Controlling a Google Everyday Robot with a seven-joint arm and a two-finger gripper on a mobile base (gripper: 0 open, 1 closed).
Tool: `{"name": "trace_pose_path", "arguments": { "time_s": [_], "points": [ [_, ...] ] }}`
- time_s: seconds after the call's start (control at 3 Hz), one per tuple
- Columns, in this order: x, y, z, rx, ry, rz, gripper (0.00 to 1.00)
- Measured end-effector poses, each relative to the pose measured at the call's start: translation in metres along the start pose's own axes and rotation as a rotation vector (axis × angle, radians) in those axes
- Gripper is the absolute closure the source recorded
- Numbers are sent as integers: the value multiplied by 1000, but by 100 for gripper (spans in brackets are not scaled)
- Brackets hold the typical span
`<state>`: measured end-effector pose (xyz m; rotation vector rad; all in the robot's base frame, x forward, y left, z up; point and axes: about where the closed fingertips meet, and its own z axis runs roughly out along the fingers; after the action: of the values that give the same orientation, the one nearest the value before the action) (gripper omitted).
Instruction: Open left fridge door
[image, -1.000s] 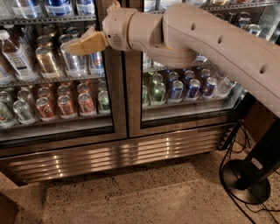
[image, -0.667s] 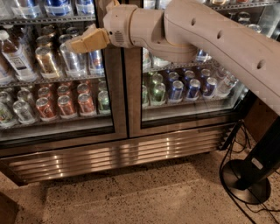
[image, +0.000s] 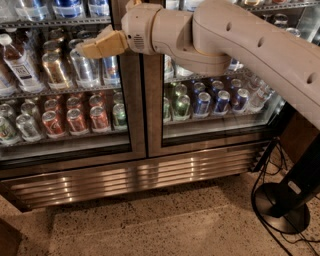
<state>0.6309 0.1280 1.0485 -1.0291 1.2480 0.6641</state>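
While the left fridge door (image: 136, 130) sits shut, its steel frame flush against its twin at the centre of the fridge (image: 135, 179), the gripper (image: 82, 49) hangs in front of the upper part of that door's glass. It points toward the left, and its tan fingers (image: 102, 45) read as one tapering wedge from this side, but they are wide open and they pinch nothing. Whether the tip touches the pane cannot be told. The gripper sits level with a shelf of tall silver cans (image: 85, 67), just left of the door's right-hand upright.

Behind it, the rounded beige wrist (image: 142, 27) crosses the seam where the two doors meet. The thick beige arm (image: 250, 42) runs from there down and to the right, passing in front of the upper part of the right fridge door (image: 155, 125) and leaving the view at the right edge.

Through the left pane, a bottle with a white cap (image: 17, 65) stands at the far left of the shelf with the silver cans. One shelf down is a row of red cans (image: 75, 120) with a few silver ones beside them. Through the right pane, blue and green cans (image: 200, 102) line one shelf.

Below both doors runs the ribbed steel grille (image: 100, 185), catching bright reflections. The speckled floor (image: 165, 225) spreads in front of it. At the lower right a black round-footed stand (image: 280, 205) rests on the floor, with dark cables (image: 260, 170) trailing down beside it.
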Motion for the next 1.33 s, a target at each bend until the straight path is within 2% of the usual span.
{"name": "trace_pose_path", "arguments": {
  "time_s": [0.33,0.67,1.33],
  "points": [
    [-18,4,5,-42,3,-38,0],
    [-3,8,9,-84,35,-1,0],
    [-2,8,9,-90,39,8,0]
  ]
}}
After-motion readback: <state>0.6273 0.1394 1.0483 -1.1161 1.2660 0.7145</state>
